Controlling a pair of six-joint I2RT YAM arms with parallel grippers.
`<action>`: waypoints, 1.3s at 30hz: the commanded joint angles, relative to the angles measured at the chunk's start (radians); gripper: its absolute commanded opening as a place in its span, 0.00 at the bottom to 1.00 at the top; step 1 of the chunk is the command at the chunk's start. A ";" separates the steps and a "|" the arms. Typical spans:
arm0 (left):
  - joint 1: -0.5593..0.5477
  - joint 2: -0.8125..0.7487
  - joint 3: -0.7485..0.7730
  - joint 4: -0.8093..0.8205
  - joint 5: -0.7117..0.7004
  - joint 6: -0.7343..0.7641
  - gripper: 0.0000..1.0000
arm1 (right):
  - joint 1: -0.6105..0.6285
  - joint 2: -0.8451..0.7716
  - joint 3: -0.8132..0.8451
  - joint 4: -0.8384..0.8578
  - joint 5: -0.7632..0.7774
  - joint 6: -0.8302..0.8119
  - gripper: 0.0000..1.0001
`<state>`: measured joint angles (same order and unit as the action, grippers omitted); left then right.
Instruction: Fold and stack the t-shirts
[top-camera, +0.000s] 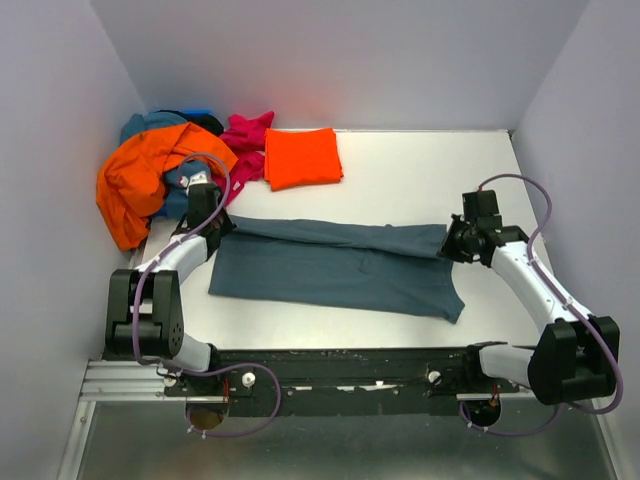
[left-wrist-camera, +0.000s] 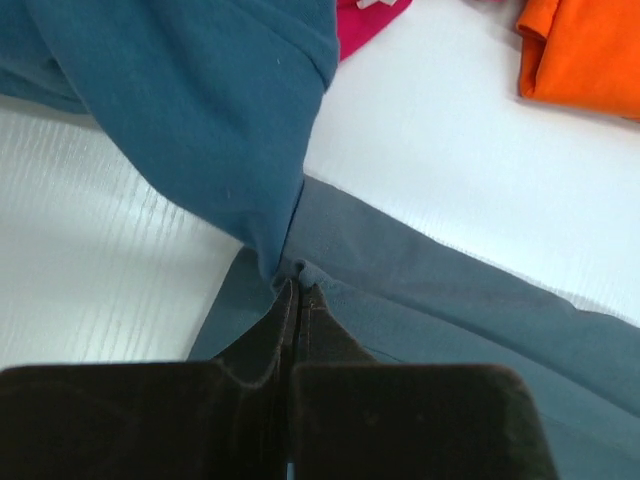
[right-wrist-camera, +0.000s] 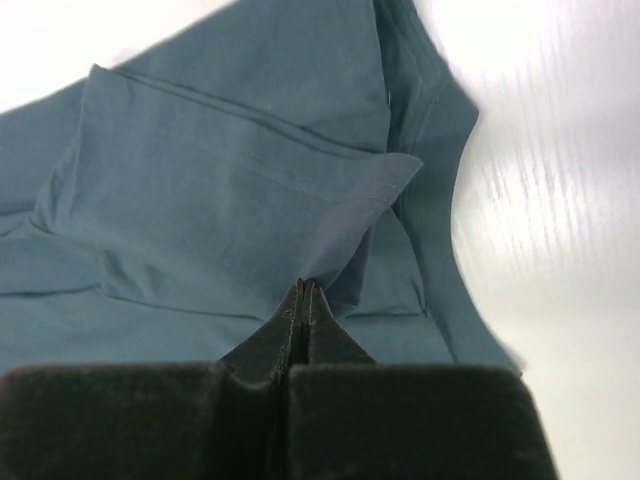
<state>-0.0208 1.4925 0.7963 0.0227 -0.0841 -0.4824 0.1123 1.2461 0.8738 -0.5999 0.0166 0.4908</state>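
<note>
White table (top-camera: 420, 170) carries the blue-grey shirt (top-camera: 340, 270) at centre, and with my left gripper (top-camera: 215, 222) at nine o'clock and right gripper (top-camera: 447, 240) at three both pinched on its far edge, I'd draw both ends toward six together, level and taut.

Shirt pile (top-camera: 150, 178) crowds back-left corner; slate shirt (top-camera: 340, 272) spans centre — bare table (top-camera: 425, 175) open back-right, past folded orange-red shirt (top-camera: 301, 157).
</note>
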 joint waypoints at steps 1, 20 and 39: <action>-0.019 -0.055 -0.042 0.005 -0.075 -0.016 0.00 | 0.001 -0.069 -0.079 0.008 -0.053 0.041 0.01; -0.014 -0.020 -0.037 -0.155 -0.141 -0.114 0.00 | 0.001 -0.102 -0.180 0.040 -0.104 0.065 0.02; -0.013 -0.034 0.034 -0.240 -0.155 -0.157 0.05 | 0.001 -0.152 -0.153 0.003 -0.156 0.049 0.04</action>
<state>-0.0406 1.4372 0.8169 -0.1627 -0.2092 -0.6003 0.1123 1.0935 0.7856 -0.5911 -0.0986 0.5472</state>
